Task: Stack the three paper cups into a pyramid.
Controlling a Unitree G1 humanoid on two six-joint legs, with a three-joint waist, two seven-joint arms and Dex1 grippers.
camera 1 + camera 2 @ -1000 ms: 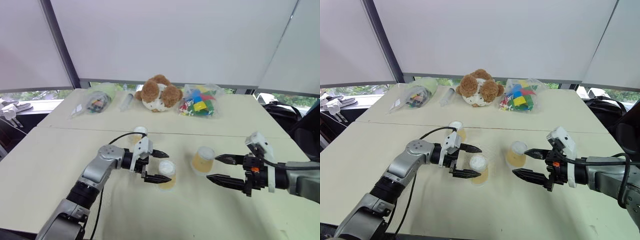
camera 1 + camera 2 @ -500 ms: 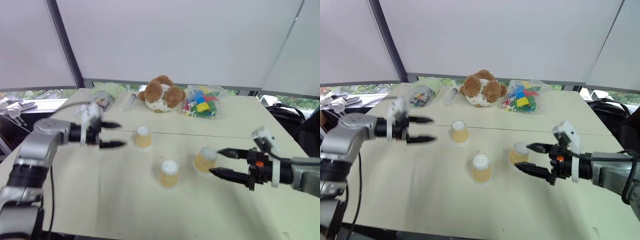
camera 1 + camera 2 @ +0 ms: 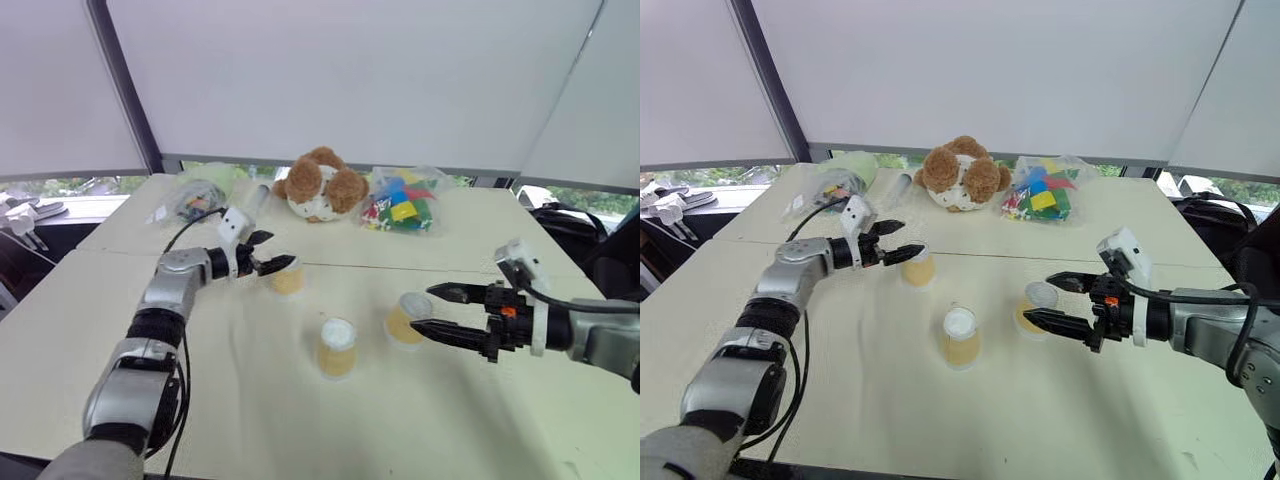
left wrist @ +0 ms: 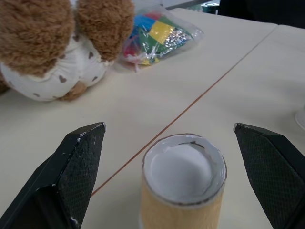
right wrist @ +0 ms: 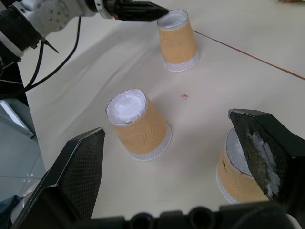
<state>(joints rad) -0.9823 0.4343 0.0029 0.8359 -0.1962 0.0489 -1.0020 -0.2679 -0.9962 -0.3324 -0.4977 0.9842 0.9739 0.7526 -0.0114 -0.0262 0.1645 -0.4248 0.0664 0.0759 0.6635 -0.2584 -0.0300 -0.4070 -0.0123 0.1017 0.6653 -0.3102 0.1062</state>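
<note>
Meanwhile, three paper cups stand upside down and apart on the table (image 3: pixel 90 300): the far cup (image 3: pixel 288 276) sits between the spread fingers of the left gripper (image 3: pixel 272 254), while the right gripper (image 3: pixel 432 310) (likewise released) flanks the right cup (image 3: pixel 406 320); the middle cup (image 3: pixel 337 347) stands alone.

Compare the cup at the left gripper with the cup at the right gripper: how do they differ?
The far cup stands beside the table seam, between the left gripper's open fingers. The near cup stands closer to the robot, by the open right gripper. Both are tan, upside down, not lifted.
</note>
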